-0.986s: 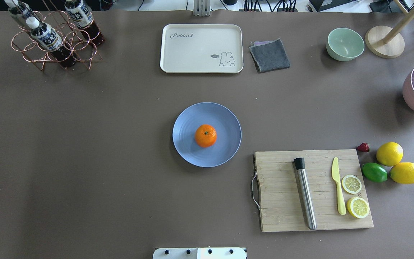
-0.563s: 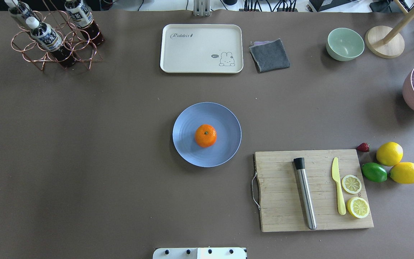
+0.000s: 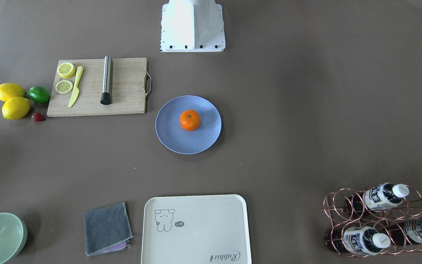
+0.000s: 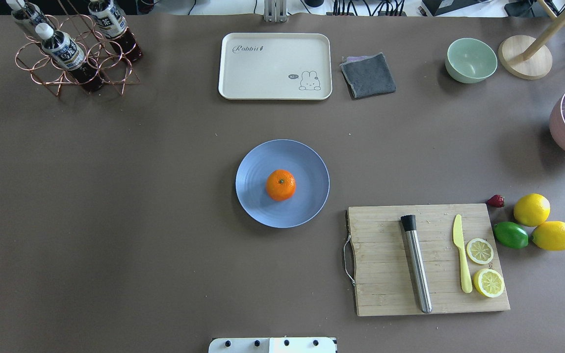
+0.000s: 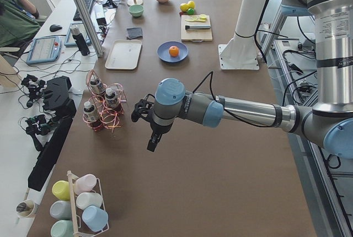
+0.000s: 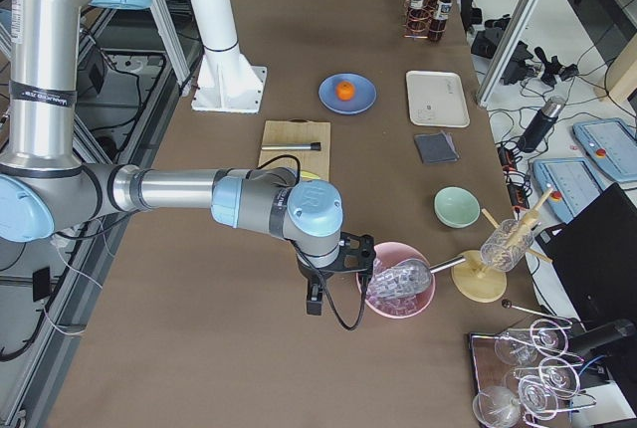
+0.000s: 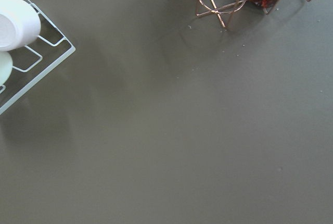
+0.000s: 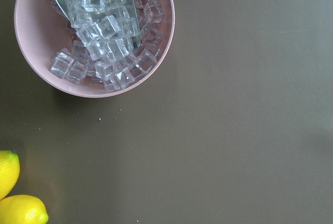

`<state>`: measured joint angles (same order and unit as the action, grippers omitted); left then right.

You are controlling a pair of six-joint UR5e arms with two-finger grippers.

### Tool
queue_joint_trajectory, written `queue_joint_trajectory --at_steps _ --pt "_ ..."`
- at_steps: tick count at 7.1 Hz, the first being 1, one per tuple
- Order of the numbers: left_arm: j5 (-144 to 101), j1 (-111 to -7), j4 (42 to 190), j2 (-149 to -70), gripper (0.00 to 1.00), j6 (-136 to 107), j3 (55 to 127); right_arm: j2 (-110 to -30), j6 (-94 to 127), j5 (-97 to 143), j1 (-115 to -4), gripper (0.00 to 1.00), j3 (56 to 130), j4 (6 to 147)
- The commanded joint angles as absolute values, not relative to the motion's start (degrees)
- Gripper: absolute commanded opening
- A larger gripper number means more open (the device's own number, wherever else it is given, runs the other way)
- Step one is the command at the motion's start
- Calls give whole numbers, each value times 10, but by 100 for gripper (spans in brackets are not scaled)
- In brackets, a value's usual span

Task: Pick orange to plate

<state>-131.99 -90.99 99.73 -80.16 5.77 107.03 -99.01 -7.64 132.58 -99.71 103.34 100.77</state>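
At the middle of the brown table, the orange sat on the plate, stem dimple up and close to the plate's centre. Nothing gripped it.

Seen from overhead, a cream tray lay at 12 o'clock from the plate, well apart, with a grey cloth just beside the tray at its 3 o'clock. A cutting board lay near the plate at 4 o'clock and carried a steel rod, a yellow knife and two lemon slices. At the board's 3 o'clock, two lemons and a lime were touching. A bottle rack stood at 10 o'clock, far from the plate.

The left gripper hung over bare table near the bottle rack, well apart from the plate. The right gripper hung just beside a pink ice bowl, also far from the plate. Each showed only in a side view, so I could not tell whether its fingers were spread or pressed together.
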Motion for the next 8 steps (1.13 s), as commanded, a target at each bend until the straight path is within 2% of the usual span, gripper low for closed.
queue_joint_trajectory --at_steps 1,8 --pt "-1309 -912 996 -794 98 61 1068 -988 -68 1329 -995 100 1031 1007" --pt "-1310 -912 998 -794 98 59 1062 -998 -67 1329 -994 100 1030 970"
